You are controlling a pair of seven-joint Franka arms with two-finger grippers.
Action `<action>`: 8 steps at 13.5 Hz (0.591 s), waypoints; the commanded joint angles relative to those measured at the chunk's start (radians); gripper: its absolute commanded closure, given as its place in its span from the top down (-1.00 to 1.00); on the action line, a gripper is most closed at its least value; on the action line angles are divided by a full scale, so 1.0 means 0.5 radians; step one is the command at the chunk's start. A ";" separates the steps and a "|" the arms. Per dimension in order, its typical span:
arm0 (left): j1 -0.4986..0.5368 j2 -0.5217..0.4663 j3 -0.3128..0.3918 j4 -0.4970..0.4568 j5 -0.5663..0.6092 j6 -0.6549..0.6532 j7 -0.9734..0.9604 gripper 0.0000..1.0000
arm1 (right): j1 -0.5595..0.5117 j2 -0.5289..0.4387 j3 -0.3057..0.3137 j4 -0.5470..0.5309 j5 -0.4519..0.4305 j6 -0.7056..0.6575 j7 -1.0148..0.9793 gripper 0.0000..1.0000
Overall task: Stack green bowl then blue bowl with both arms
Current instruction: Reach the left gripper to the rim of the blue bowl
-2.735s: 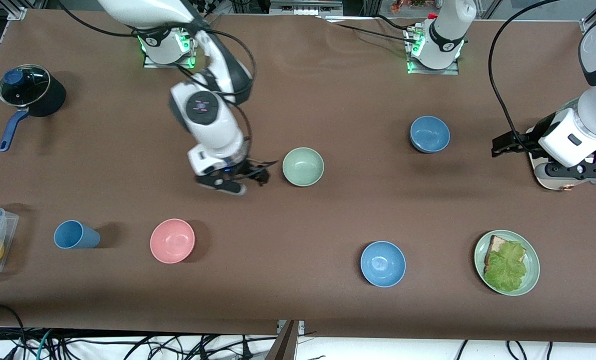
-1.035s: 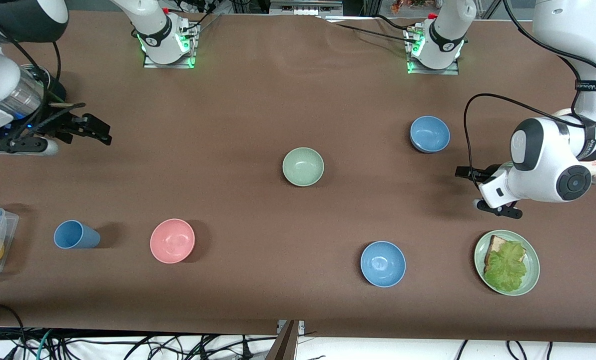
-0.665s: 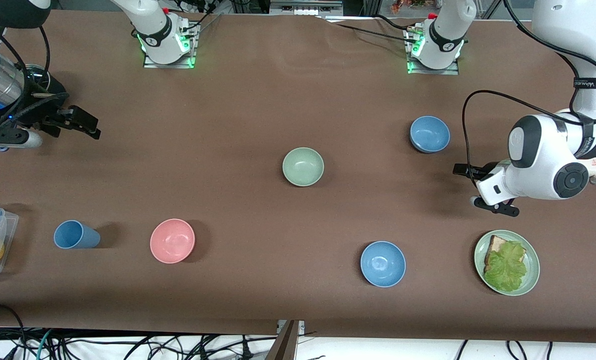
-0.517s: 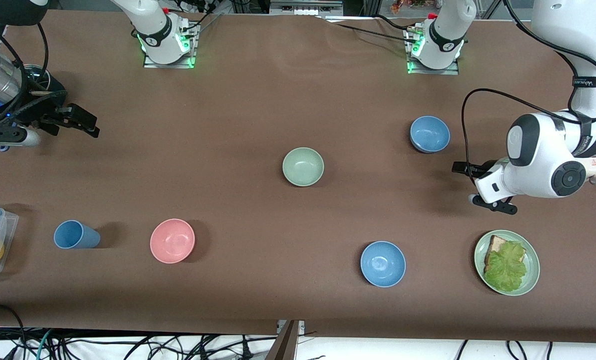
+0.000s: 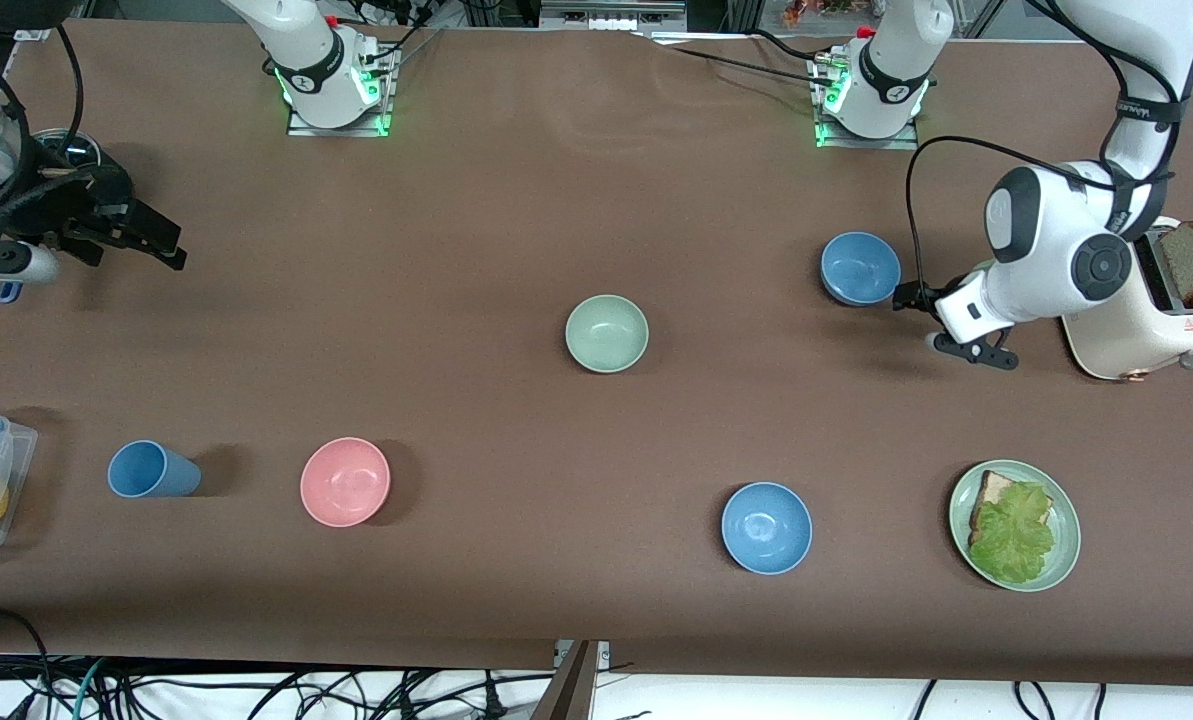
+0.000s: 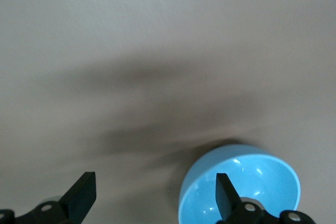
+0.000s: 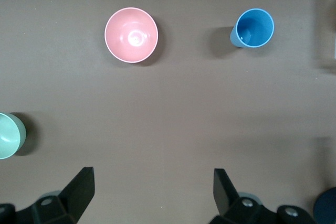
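Bowl (image 5: 607, 333) mid-table, second bowl (image 5: 860, 267) toward the left arm's end, beside the toaster (image 5: 1146, 325).

Matte green bowl (image 5: 607, 333), faintly glossy blue bowl (image 5: 860, 268), matte brown table covering (image 5: 516, 200).

The left gripper (image 6: 152, 198) hung above the brown table (image 6: 157, 51) with fingers spread — the blue bowl (image 6: 247, 179) sat by one fingertip (image 6: 223, 192).
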 commanded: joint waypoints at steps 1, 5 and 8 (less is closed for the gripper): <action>0.041 -0.145 -0.009 -0.277 -0.144 0.186 0.176 1.00 | -0.026 0.044 0.017 0.070 -0.012 -0.047 -0.019 0.99; 0.075 -0.167 -0.009 -0.443 -0.273 0.337 0.201 0.82 | -0.020 0.078 0.021 0.073 -0.082 -0.032 -0.019 0.99; 0.075 -0.167 -0.009 -0.471 -0.387 0.340 0.201 0.41 | 0.010 0.072 0.039 0.073 -0.085 -0.050 -0.041 0.99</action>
